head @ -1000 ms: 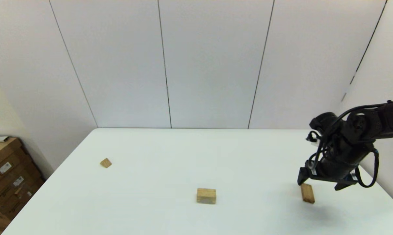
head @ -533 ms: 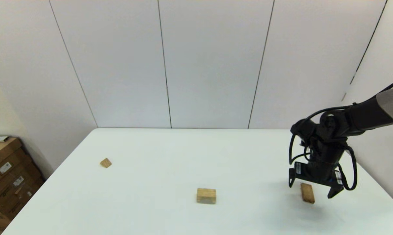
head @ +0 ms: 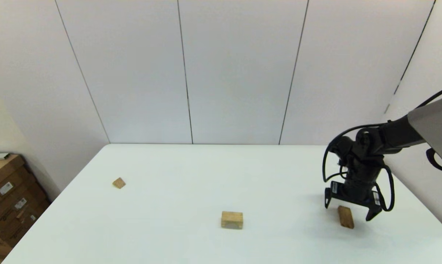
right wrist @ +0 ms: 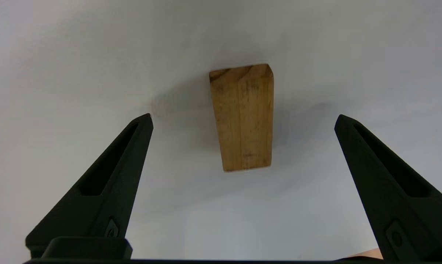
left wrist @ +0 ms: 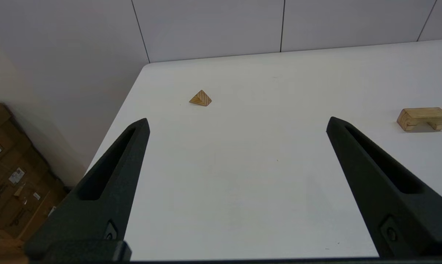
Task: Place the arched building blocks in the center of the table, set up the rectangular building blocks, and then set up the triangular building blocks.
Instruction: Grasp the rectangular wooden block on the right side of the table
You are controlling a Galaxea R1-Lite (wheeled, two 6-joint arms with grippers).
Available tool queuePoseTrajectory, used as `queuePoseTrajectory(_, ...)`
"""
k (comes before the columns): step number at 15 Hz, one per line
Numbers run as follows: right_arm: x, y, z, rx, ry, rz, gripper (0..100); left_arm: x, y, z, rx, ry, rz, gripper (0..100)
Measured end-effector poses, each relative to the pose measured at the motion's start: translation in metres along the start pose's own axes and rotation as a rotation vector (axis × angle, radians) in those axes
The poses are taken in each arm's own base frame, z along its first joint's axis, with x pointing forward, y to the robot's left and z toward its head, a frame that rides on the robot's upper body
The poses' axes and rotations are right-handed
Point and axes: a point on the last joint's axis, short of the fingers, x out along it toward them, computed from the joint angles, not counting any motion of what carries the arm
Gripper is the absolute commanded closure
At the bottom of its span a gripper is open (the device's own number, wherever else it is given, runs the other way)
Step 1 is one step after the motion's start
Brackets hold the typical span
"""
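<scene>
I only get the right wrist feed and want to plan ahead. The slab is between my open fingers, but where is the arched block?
Observer: The arched block stands on the table near the middle, left of the right hand and the rectangular slab.
Operator: And the triangle?
Observer: The triangular block lies far out on the left side, apart from both.
Operator: Is the left hand busy?
Observer: No. The left hand is open and holds nothing.
</scene>
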Motion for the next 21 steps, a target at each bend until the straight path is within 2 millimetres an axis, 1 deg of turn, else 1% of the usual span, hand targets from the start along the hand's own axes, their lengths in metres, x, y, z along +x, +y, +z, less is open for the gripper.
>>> queuePoseTrajectory(5,0.0084,-0.0003,0.0016,-0.006,0.048,0.043,0,0.0,0.0,0.0,0.0,0.0,0.0,0)
queuePoseTrajectory(11,0.0086,-0.0039,0.0029,-0.014,0.073,0.08,0,0.0,0.0,0.0,0.0,0.0,0.0,0)
queuePoseTrajectory(18,0.0083,-0.0049,0.0033,-0.014,0.075,0.086,0,0.0,0.0,0.0,0.0,0.0,0.0,0)
queuePoseTrajectory(19,0.0083,-0.0049,0.0033,-0.014,0.075,0.086,100,0.0,0.0,0.0,0.0,0.0,0.0,0)
queuePoseTrajectory(21,0.0084,-0.0048,0.0032,-0.021,0.074,0.084,100,0.0,0.0,0.0,0.0,0.0,0.0,0)
